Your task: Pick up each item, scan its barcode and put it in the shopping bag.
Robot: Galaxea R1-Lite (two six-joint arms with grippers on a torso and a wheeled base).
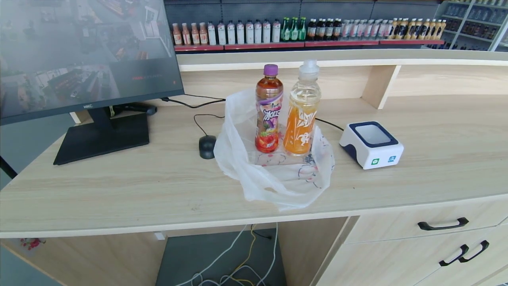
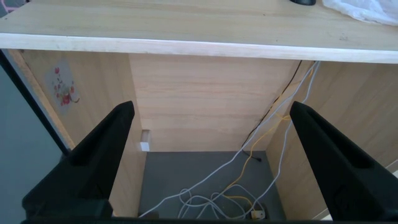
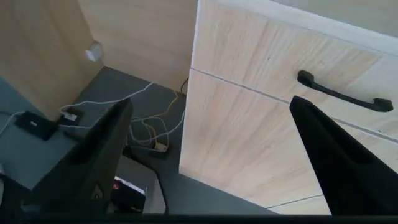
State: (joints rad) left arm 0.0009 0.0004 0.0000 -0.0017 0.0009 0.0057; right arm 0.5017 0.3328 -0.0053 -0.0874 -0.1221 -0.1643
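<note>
Shopping bag (image 1: 274, 182) sits on the counter (image 1: 119, 186) near the scanner (image 1: 371, 145), with the purple-capped bottle (image 1: 268, 115) and the orange bottle (image 1: 302, 115) upright inside. Left gripper (image 2: 211, 109) and right gripper (image 3: 211, 102) both gape wide, empty.

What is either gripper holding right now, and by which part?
Nothing. The left gripper and right gripper are both open and empty. The red bottle and orange bottle stand in the bag.
</note>
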